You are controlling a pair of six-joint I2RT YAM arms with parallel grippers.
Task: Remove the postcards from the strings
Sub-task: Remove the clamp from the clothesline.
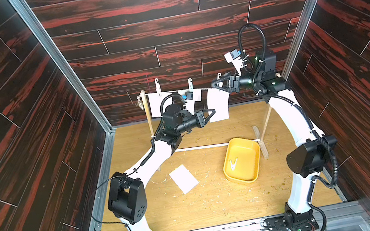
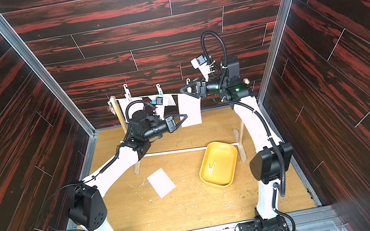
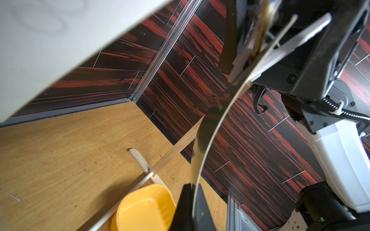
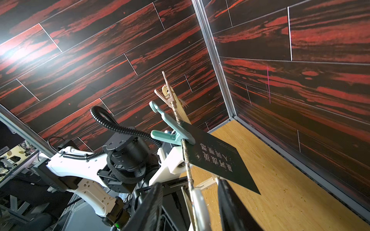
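The strings [image 1: 174,92] are one twine cord between two wooden posts, and three postcards hang from it. My left gripper [image 1: 212,111] is shut on the lower edge of the rightmost postcard [image 1: 219,105], which bows edge-on in the left wrist view [image 3: 200,140]. At that card's top, my right gripper [image 1: 216,83] stands open astride the cord [image 4: 187,158], with a pale clothespin [image 4: 197,200] between its fingers and gaps on both sides. The middle postcard [image 4: 218,158] shows a dark lettered side under a teal clothespin [image 4: 172,132]. The left arm partly hides it in both top views. Another postcard [image 1: 184,178] lies flat on the table.
A yellow tray [image 1: 247,169] holding one clothespin [image 1: 233,164] sits on the wooden table by the stand's right post [image 1: 265,120]. The stand's white bottom rod [image 1: 200,147] runs across the table. The leftmost hanging card [image 1: 154,103] is by the left post [image 1: 148,117]. Dark walls enclose three sides.
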